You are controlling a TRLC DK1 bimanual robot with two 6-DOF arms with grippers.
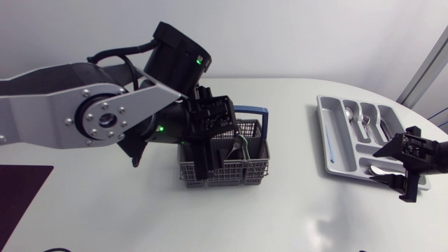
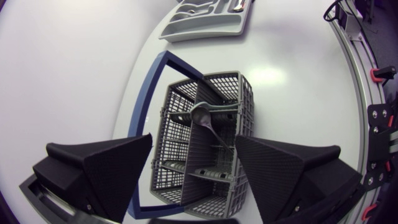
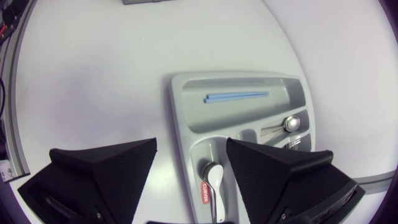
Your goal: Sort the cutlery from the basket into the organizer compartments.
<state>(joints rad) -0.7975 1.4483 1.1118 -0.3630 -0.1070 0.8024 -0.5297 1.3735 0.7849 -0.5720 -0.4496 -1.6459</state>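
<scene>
Standing apart: one basket [image 1: 225, 172] with one visible spoon [image 2: 201, 116], one organizer [image 1: 323, 129].

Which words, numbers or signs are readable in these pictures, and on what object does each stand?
One red label in the organizer, beside the spoon: white print, reading CURVER.
No other text, number or sign is visible.

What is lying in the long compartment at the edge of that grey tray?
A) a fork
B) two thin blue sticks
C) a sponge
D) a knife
B: the right wrist view shows two thin blue sticks lying side by side in the long outer compartment of the organizer.
</scene>
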